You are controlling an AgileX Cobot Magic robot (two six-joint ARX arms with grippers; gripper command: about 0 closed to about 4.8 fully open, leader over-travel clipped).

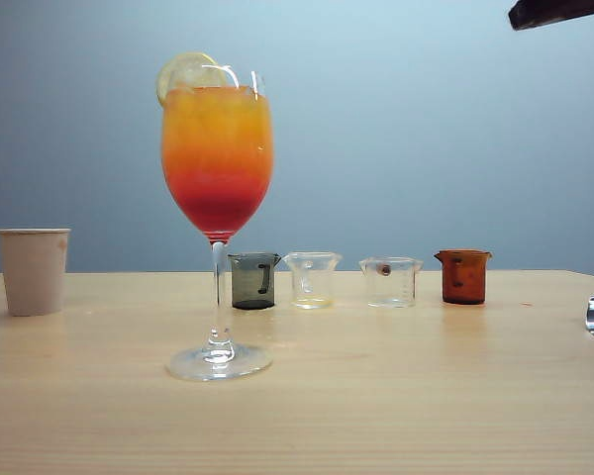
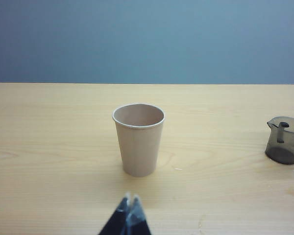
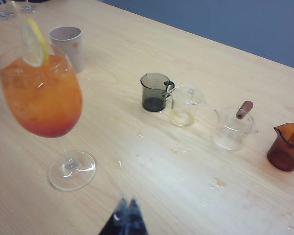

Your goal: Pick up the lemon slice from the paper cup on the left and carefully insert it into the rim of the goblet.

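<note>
Yellow-rinded lemon slice (image 1: 185, 71) sits wedged on the goblet (image 1: 217, 168) rim; no writing is legible. Left gripper (image 2: 131, 199), jaws pressed together, faces the paper cup (image 2: 138, 139). Right gripper (image 3: 127, 202) jaws likewise together.

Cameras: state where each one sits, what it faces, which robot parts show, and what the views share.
Exterior: low at the table's edge, facing the goblet and back wall; no jaws identifiable.
Left wrist: low, level, facing the paper cup; left gripper, jaws shut.
Right wrist: higher, tilted down at the table and beakers; right gripper, jaws shut.
Shared: the cup appears in all three.
</note>
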